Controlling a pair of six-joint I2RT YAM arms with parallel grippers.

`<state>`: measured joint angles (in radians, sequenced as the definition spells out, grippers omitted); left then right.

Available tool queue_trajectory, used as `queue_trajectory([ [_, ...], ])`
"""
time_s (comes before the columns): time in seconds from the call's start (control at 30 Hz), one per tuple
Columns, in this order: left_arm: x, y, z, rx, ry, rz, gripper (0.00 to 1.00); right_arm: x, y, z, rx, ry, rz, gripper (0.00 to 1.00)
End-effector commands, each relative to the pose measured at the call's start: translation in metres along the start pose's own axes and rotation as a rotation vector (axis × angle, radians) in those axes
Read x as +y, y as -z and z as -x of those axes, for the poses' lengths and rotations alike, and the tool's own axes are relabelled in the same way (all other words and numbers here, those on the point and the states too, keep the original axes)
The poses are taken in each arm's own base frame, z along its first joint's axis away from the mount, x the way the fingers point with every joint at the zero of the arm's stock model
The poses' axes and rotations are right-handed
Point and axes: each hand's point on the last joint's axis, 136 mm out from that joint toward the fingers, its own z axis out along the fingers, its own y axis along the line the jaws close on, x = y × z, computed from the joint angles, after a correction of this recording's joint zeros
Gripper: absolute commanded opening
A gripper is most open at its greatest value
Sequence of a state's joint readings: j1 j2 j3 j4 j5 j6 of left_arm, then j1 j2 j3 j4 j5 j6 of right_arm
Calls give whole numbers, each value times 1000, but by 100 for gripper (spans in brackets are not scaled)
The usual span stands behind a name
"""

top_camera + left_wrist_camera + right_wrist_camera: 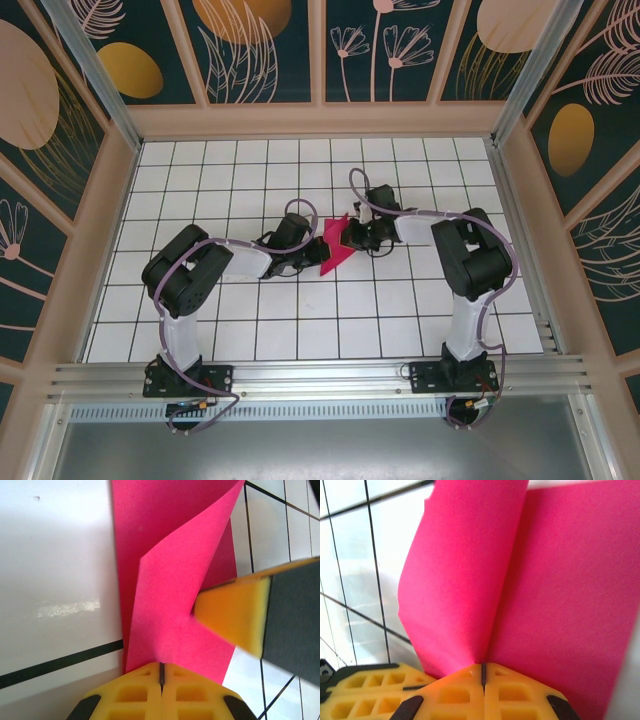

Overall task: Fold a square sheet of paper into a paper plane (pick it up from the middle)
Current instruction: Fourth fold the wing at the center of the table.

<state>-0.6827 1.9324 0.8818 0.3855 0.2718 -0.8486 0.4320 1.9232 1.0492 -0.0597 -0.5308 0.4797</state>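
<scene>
Paper [336, 242] is mid-table [230, 330], between the two grippers. Magenta-pink, plain, matte.

From the top camera it reads as a narrow pointed wedge, tip toward the near left, wider end toward the far right. It is not flat.
- Left wrist view: one layer lies along the tiles, and a flap folds over it at a slant with its corner at the top right. The layers run down together into the jaws.
- Right wrist view: two panels meet in a V at a crease. The left panel curls up off the table, the right panel is broader and flatter.

Left gripper [161, 674]: jaws fully closed, pinching the paper's near edge where the layers meet.

Right gripper [483, 672]: jaws fully closed, clamped on the base of the V crease. In the left wrist view the right finger pad [232, 620] comes in from the right and touches the folded flap.

Table is white tile with black grid lines.
</scene>
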Motion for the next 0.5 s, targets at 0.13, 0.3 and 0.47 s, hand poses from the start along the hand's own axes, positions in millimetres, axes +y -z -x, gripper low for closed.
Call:
queue_trajectory([
  [0.13, 69, -3, -47, 125, 30, 235, 0, 38, 19, 4, -60, 113, 130, 4],
  [0.3, 69, -3, -47, 126, 29, 237, 0, 37, 6, -10, -18, 111, 125, 3],
  [0.47, 69, -3, -47, 126, 28, 237, 0, 31, -1, -9, -4, 102, 106, 4],
])
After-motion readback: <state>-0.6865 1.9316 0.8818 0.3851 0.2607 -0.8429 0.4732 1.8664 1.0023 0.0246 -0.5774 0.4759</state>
